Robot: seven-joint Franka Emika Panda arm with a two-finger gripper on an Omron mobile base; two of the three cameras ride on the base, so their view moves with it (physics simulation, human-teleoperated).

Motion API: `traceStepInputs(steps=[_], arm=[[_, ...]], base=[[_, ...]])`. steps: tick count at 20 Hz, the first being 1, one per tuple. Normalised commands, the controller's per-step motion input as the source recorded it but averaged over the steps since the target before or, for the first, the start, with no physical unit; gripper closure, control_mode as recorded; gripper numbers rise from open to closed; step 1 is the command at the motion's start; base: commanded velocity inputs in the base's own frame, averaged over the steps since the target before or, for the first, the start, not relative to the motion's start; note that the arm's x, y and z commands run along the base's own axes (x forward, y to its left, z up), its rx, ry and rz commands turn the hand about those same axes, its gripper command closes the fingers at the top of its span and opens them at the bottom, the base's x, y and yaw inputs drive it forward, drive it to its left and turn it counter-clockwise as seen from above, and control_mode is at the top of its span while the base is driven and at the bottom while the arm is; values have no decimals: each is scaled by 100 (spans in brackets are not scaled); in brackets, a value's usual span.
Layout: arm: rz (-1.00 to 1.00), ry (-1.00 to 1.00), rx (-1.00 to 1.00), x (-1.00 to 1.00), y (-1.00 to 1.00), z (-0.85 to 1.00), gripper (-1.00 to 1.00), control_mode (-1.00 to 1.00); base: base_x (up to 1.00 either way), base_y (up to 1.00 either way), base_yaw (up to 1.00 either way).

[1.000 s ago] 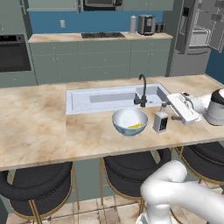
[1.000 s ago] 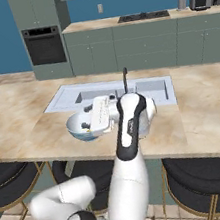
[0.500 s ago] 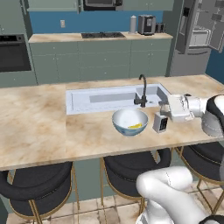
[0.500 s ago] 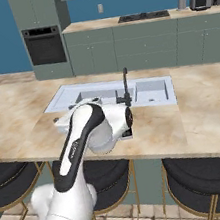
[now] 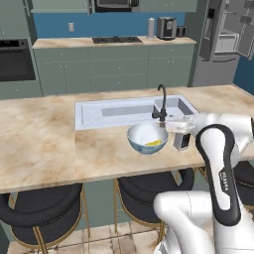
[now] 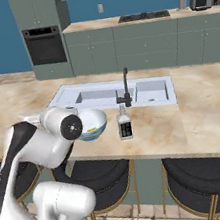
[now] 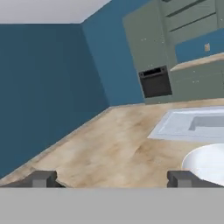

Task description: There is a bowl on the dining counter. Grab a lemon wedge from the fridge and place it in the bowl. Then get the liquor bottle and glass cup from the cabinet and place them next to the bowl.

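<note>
On the beige marbled dining counter (image 5: 59, 149), near its front edge: lemon and bottle placed.
Yellow lemon wedge (image 5: 154, 143) lay in the round pale bowl (image 5: 147, 138); pale dark-labelled liquor bottle (image 6: 124, 124) stood beside it. Gripper (image 7: 111, 178) was wide, empty; glass cup apparently remained to fetch.

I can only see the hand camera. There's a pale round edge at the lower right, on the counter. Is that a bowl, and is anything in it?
Observer: Yes, that's the bowl. A lemon wedge lies inside it.
Operator: Is anything standing near it?
Observer: The liquor bottle stands upright on the dining counter, beside the bowl with a small gap between them.
Operator: And the fridge it came from?
Observer: The fridge stands at the back of the kitchen, with one door hanging open.
</note>
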Motion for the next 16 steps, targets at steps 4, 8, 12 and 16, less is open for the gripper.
traceStepInputs(steps=[4,8,12,16], arm=[[-43,36,0,-11,36,13,-100,-100],[-41,39,0,-11,42,2,-100,-100],[-39,41,0,-13,40,0,-100,-100],[-36,39,0,-18,26,0,-100,-100]], base=[[0,0,0],[0,0,0],[0,0,0],[0,0,0]])
